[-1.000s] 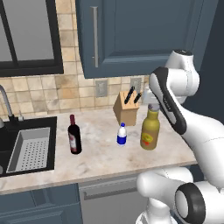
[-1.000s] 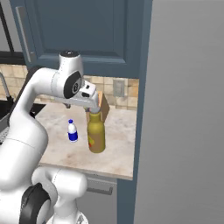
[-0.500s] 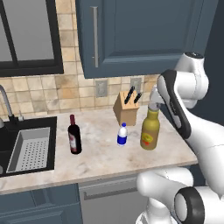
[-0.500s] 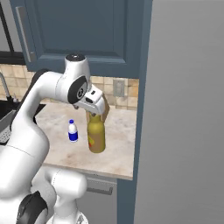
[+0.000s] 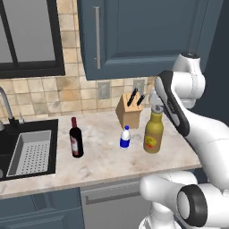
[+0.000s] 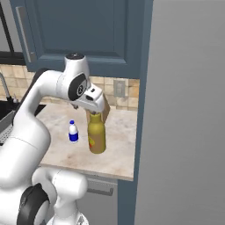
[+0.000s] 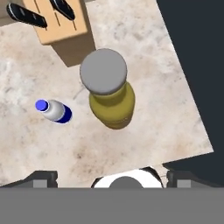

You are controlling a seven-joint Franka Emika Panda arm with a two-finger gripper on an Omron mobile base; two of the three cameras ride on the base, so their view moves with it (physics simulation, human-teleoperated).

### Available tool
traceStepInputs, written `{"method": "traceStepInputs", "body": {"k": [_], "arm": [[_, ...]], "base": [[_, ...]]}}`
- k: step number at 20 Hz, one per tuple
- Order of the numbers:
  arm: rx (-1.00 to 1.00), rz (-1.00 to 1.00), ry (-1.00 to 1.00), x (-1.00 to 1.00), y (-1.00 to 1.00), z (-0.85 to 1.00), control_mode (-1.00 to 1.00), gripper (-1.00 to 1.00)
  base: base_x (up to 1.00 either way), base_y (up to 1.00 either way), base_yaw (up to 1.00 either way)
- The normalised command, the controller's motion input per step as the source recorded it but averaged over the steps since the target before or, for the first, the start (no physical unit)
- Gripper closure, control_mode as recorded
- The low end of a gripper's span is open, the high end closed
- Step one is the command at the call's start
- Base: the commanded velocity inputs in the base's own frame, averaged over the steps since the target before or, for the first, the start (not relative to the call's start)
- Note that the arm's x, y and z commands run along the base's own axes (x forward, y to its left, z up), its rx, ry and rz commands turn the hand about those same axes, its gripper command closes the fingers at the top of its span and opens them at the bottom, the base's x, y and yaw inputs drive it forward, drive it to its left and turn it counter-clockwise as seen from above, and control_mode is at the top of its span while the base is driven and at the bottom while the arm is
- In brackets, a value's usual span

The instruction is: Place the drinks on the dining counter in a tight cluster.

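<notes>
Since a second ago the white arm has kept its hand over the tall mustard-yellow bottle with a grey cap (image 5: pixel 153 134), and the two-finger gripper (image 5: pixel 156 108) now sits right above that cap, jaws spread wide and holding nothing. In the left base view the forearm crosses in front of the hand, so the fingers themselves are hard to make out; in the right base view the gripper (image 6: pixel 94 111) is seen from behind and its tips are hidden by the white hand housing. Whether any finger touches the cap cannot be told.

From the hand's own camera, the grey cap (image 7: pixel 103 71) lies almost straight below, covering most of the yellow bottle's shoulders, and the label is out of sight. A small clear bottle with a blue label and blue cap (image 7: pixel 54 110) stands near the yellow one on the hand's left, apart from it. Beyond the cap, a light wooden knife block with black handles (image 7: pixel 62 22) is cut off by the frame edge. A dark wine bottle with a red top (image 5: pixel 76 138) stands well apart on the far side of the small bottle, near the black sink (image 5: pixel 24 152).

The marble counter (image 7: pixel 166 109) ends just right of the yellow bottle, at a dark drop; a tall grey panel (image 6: pixel 184 110) stands close on that side. Bare marble lies open in front of the bottles.
</notes>
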Motion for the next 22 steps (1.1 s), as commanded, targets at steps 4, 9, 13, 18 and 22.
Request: {"method": "traceStepInputs", "body": {"k": [4, 9, 13, 18, 22], "arm": [[-0.06, 0.16, 0.0, 0.25, 0.0, 0.0, -1.0, -1.0], [-0.05, 0.06, 0.0, 0.26, 0.0, -0.03, -1.0, -1.0], [0.0, 0.03, 0.0, 0.09, 0.0, -0.06, -1.0, -1.0], [0.0, 0.0, -0.01, 0.01, 0.0, -0.1, -1.0, -1.0], [0.0, 0.0, -0.08, 0.0, 0.0, -0.35, -1.0, -1.0]], "base": [[0.0, 0.0, 0.0], [0.0, 0.0, 0.0], [0.0, 0.0, 0.0], [0.0, 0.0, 0.0], [0.0, 0.0, 0.0]]}}
